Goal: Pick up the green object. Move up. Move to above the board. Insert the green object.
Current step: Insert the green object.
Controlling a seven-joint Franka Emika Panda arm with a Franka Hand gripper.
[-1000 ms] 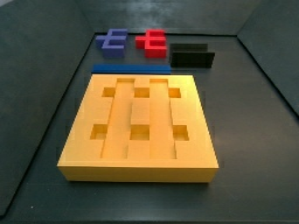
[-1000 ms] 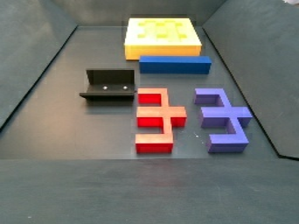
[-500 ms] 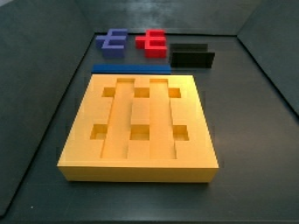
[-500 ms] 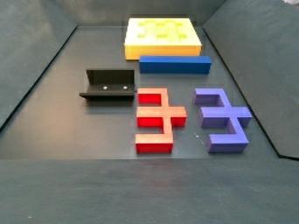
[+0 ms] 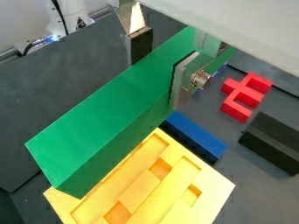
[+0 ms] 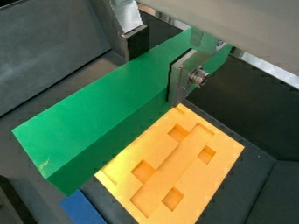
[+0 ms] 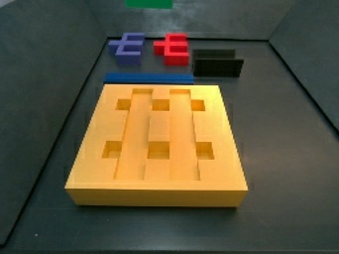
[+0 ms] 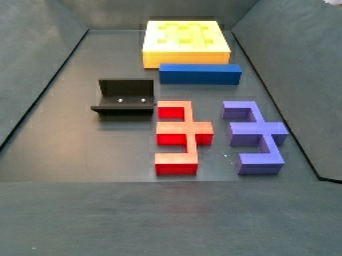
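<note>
The green object is a long bright-green bar, seen in both wrist views. My gripper is shut on it near its middle, one silver finger on each long side. I hold it in the air above the yellow-orange board, which lies below it in both wrist views. In a side view only a strip of the green object shows at the top edge, above the far pieces; the gripper itself is out of both side views. The board lies flat on the floor.
A blue bar lies against the board's edge. A red piece and a purple-blue piece lie beyond it, next to the dark fixture. Grey walls enclose the floor.
A strip of the green object has come into sight at the top edge of a side view; it did not show there before. Nothing on the floor has moved.
</note>
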